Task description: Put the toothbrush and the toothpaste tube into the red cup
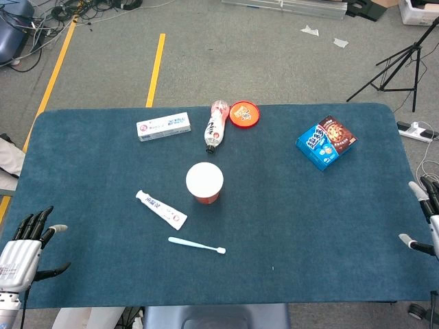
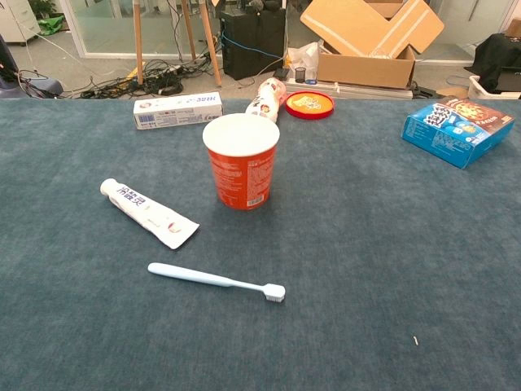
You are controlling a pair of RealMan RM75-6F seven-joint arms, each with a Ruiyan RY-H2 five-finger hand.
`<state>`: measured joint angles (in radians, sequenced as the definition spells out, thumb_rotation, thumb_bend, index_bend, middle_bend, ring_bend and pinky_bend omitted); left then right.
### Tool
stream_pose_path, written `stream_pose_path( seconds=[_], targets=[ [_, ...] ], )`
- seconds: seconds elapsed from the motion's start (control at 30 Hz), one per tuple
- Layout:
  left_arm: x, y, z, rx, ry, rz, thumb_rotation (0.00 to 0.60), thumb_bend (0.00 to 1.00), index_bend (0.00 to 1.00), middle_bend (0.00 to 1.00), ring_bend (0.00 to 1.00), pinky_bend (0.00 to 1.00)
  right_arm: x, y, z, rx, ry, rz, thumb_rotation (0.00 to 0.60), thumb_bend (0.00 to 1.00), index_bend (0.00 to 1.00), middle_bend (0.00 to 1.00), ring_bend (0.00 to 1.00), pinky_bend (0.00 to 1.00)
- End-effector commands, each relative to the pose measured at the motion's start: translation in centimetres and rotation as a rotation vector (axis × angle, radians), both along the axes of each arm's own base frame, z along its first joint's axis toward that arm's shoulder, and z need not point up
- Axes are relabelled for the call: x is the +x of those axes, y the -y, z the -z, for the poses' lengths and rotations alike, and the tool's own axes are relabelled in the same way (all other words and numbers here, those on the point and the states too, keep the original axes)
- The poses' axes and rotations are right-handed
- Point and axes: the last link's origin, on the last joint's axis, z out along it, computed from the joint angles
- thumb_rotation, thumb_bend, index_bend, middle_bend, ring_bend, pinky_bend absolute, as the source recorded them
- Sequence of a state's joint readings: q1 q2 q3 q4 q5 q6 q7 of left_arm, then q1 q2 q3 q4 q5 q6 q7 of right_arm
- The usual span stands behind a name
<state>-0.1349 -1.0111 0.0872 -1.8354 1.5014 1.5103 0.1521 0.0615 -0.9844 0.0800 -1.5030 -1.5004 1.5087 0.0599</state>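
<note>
With both the left hand (image 1: 20,257) and right hand (image 1: 426,219) spread and empty, we advise pinching the toothbrush (image 1: 197,245) mid-handle, then lowering it upright into the red cup (image 1: 204,182).

open blue cloth (image 1: 309,233) right of the red cup (image 1: 204,182), toothpaste tube (image 1: 161,210) and toothbrush (image 1: 197,245) close on its near-left, bottle (image 1: 216,125) just behind, biscuit box (image 1: 326,142) far right

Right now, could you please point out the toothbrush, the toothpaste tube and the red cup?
toothbrush (image 2: 213,279): chest view, middle of the handle.
toothpaste tube (image 2: 151,213): chest view, middle of the body.
red cup (image 2: 241,177): chest view, outer wall.
</note>
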Motion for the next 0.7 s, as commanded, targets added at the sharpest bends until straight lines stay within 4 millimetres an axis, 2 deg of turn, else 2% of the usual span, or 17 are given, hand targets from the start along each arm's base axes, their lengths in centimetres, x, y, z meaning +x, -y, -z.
stream_pose_path(
  seconds=[0.03, 0.27, 0.4, 0.7],
  targets=[
    [0.0, 0.0, 0.2, -0.004, -0.009, 0.004, 0.6, 0.09, 0.28, 0.0, 0.0, 0.0, -0.1, 0.1, 0.2, 0.003, 0.003, -0.003, 0.6, 0.0, 0.0, 0.0, 0.0, 0.3],
    [1.7, -0.5, 0.6, -0.037, -0.014, 0.057, 0.6, 0.09, 0.32, 0.0, 0.0, 0.0, 0.1, 0.4, 0.5, 0.012, -0.003, -0.013, 0.6, 0.0, 0.0, 0.0, 0.0, 0.3],
    [3.3, -1.1, 1.7, -0.106, 0.021, 0.094, 0.6, 0.09, 0.37, 0.0, 0.0, 0.0, 0.7, 0.5, 0.1, 0.001, -0.011, -0.036, 0.6, 0.0, 0.0, 0.0, 0.0, 0.3],
    [6.1, -2.0, 5.4, -0.291, 0.033, 0.166, 0.6, 0.09, 0.43, 0.0, 0.0, 0.0, 1.4, 0.3, -0.5, -0.011, -0.032, -0.059, 0.6, 0.0, 0.0, 0.0, 0.0, 0.3]
  ],
)
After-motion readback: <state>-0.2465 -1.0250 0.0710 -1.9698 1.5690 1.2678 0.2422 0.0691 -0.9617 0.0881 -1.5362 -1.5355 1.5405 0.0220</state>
